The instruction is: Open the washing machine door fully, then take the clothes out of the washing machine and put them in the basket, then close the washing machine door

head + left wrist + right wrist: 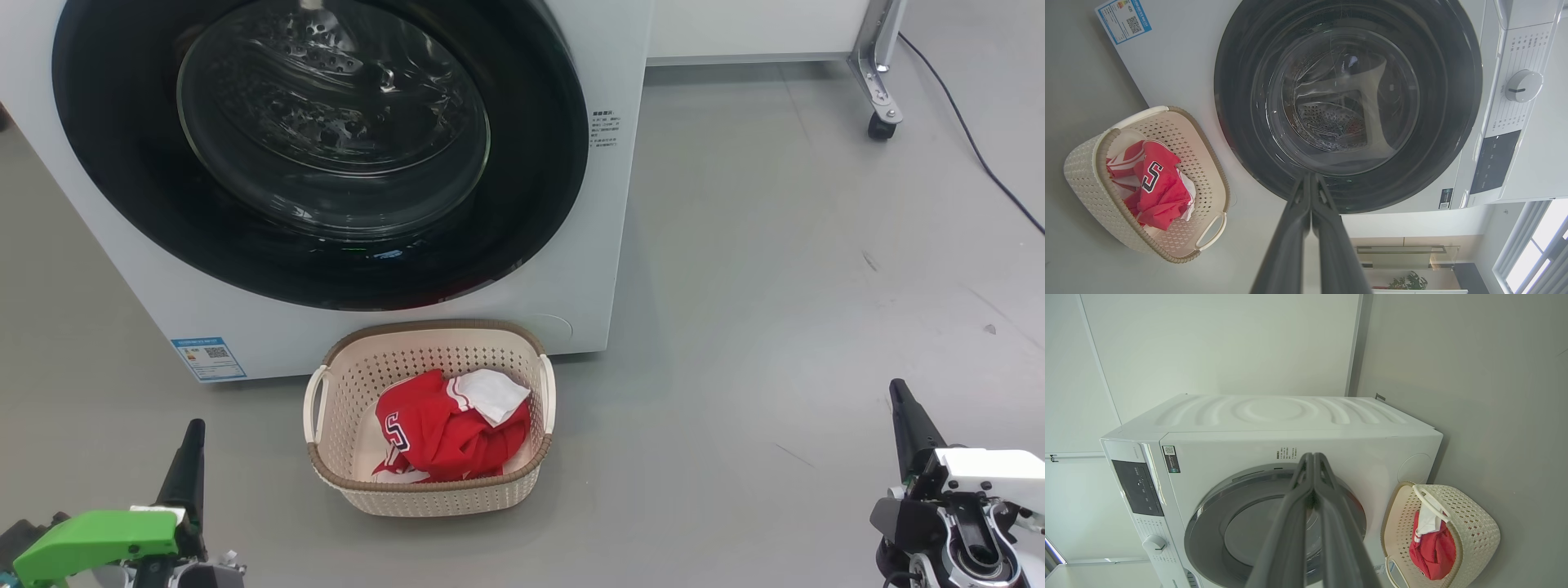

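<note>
The white washing machine (588, 245) stands ahead with its round black-rimmed door (318, 147) lying flat against the front, shut; the steel drum shows through the glass (1343, 102). On the floor in front of it sits the cream basket (429, 490), holding red and white clothes (445, 429). My left gripper (194, 426) is low at the left of the basket, fingers together and empty. My right gripper (896, 385) hovers low at the right, also shut and empty. Both wrist views show the fingers pressed together (1310, 175) (1312, 456), well short of the machine.
Grey floor (775, 327) spreads to the right of the machine. A white cabinet on a caster (878, 126) stands at the back right, with a black cable (980, 155) trailing across the floor beside it.
</note>
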Robot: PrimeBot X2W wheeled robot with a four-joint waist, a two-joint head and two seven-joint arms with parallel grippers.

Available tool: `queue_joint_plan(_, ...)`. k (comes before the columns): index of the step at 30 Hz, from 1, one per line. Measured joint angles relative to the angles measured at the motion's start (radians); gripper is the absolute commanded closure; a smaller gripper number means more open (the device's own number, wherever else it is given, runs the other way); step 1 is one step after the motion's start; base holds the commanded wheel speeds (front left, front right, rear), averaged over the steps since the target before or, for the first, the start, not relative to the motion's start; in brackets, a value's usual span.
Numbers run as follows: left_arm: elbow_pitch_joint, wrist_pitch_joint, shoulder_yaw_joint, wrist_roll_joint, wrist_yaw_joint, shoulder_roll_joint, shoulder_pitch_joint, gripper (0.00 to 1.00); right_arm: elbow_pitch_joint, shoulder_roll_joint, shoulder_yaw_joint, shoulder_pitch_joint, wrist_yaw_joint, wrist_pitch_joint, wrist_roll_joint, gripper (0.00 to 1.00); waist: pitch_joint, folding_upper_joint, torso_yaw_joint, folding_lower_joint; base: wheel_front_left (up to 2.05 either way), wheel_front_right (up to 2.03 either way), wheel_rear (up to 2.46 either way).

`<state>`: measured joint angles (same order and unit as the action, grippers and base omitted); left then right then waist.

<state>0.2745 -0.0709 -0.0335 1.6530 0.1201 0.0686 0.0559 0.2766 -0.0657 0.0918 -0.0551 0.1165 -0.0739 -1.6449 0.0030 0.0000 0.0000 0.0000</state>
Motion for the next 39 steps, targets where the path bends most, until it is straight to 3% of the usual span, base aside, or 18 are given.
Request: queue_joint_plan(39,-0.001,-0.007,-0.002,-0.001,0.000,-0.001,0.000,1.00,0.000,0.001,0.003,0.000,0.000,-0.001,0.000,1.00,0.000,0.0000,0.000,0.0000,0.00,0.00,0.00)
